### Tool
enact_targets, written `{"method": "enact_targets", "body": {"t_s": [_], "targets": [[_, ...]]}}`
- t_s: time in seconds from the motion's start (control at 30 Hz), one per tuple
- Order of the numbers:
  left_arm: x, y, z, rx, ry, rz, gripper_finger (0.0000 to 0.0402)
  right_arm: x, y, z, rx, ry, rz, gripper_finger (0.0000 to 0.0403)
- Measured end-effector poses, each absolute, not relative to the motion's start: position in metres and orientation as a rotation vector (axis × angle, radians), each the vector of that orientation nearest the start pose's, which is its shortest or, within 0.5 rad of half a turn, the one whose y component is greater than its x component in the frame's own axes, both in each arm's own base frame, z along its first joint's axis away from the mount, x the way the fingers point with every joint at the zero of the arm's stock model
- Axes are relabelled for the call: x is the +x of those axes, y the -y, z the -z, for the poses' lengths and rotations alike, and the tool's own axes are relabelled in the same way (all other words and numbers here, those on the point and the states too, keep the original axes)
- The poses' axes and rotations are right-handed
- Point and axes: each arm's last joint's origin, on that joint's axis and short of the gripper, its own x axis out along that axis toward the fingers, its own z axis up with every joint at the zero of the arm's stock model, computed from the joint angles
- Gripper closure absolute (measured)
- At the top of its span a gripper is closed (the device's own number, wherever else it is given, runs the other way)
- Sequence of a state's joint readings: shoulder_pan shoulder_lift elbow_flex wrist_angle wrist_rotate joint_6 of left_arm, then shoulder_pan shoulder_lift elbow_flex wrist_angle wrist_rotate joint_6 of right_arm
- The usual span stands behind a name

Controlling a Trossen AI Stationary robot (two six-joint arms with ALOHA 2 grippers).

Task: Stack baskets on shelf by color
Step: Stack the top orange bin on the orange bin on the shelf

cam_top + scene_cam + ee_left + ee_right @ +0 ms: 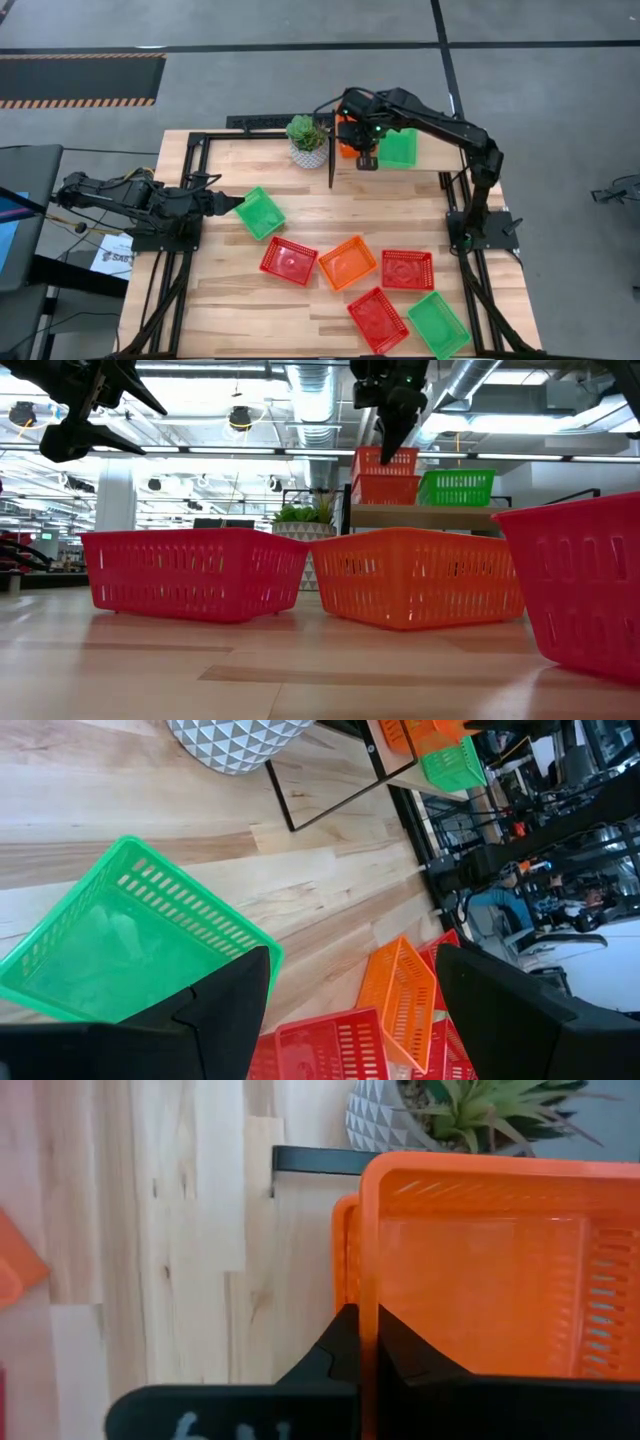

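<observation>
Pinching orange basket [480, 1270] rim: right pincer [366, 1342], over shelf [420, 516].

printed paper sign by the left arm's base, white marking on the right gripper

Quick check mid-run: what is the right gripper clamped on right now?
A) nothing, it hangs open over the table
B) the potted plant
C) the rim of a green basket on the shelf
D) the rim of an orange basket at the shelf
D: in the right wrist view the right gripper is shut on the wall of the orange basket, beside the potted plant.
</observation>
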State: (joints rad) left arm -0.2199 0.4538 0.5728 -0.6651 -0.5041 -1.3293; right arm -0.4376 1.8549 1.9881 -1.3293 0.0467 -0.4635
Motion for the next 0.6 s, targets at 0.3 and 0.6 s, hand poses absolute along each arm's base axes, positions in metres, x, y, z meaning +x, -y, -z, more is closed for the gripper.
{"method": "enact_targets", "body": {"t_s": [0.3,0.6], "targets": [[0.099,0.0078,-0.2594,-1.095,-0.246,-0.562,0.0128,0.3292,0.1563,-0.359,-0.148,-1.245,0.155,0.0384],[0.099,0.0078,-0.2594,-1.096,-0.246,-0.562,0.0128,0.3298,0.1561,-0.3592,-0.129,-1.23,0.144,0.0384]]}}
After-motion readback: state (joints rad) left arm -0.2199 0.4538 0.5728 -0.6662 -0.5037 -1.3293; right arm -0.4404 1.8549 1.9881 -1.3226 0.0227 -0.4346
